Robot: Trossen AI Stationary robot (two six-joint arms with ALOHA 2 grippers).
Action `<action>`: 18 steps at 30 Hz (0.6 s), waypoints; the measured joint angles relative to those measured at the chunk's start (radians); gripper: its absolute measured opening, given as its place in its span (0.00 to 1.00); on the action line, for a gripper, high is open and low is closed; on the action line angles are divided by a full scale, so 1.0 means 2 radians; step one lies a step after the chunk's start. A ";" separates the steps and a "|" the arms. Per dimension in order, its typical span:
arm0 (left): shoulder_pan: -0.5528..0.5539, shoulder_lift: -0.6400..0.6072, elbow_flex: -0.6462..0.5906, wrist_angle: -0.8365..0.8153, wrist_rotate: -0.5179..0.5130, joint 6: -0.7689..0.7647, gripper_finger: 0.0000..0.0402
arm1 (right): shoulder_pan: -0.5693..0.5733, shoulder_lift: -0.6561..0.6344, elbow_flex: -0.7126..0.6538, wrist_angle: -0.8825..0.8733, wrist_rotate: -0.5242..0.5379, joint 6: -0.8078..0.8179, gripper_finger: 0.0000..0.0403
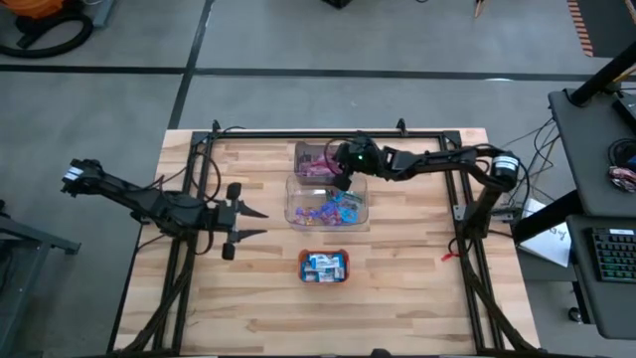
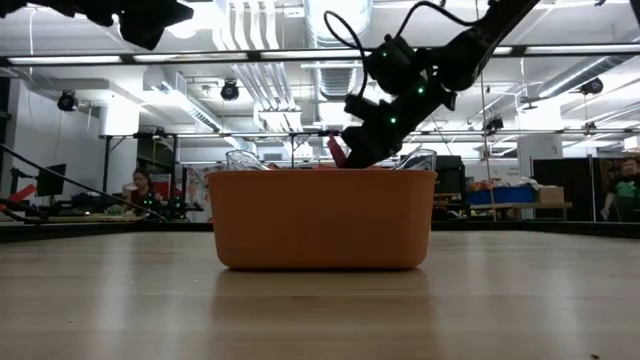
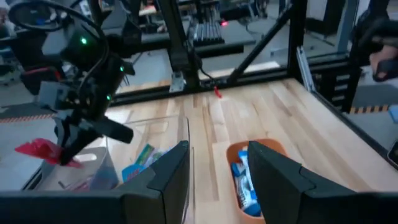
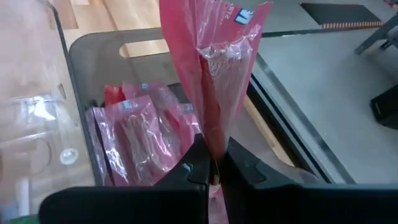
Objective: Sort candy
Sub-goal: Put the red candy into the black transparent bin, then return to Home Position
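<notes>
Currently pinching a red candy packet in the right gripper, fingers closed tight on its lower end, hovering over the far clear plastic bin already holding more red packets. Sitting just nearer, touching that bin: a second clear bin filled with blue and purple wrapped candies. Lying nearer still, a little apart: a small orange tray carrying blue-and-white bars. Waiting left of the bins over the wooden table: the left gripper, fingers partly open, grasping nothing.
</notes>
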 joint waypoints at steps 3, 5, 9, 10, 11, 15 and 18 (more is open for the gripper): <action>0.000 -0.006 -0.015 0.022 -0.011 -0.001 0.36 | -0.003 0.013 0.008 0.003 0.001 0.006 0.04; 0.000 -0.009 -0.023 0.034 -0.024 -0.001 0.36 | -0.004 0.019 0.014 0.001 -0.002 0.017 0.07; 0.000 -0.009 -0.027 0.041 -0.042 -0.002 0.36 | -0.007 0.018 0.026 -0.022 -0.005 0.026 0.20; 0.000 -0.008 -0.026 0.040 -0.043 -0.002 0.36 | -0.008 0.016 0.029 -0.031 -0.005 0.030 0.24; 0.000 -0.007 -0.024 0.041 -0.043 -0.001 0.36 | -0.009 0.013 0.030 -0.041 -0.006 0.033 0.27; 0.000 -0.008 -0.023 0.042 -0.043 0.014 0.36 | -0.009 0.003 0.036 -0.069 -0.005 0.033 0.39; 0.000 -0.015 -0.026 0.037 -0.043 0.020 0.36 | -0.009 -0.007 0.036 -0.080 -0.005 0.040 0.45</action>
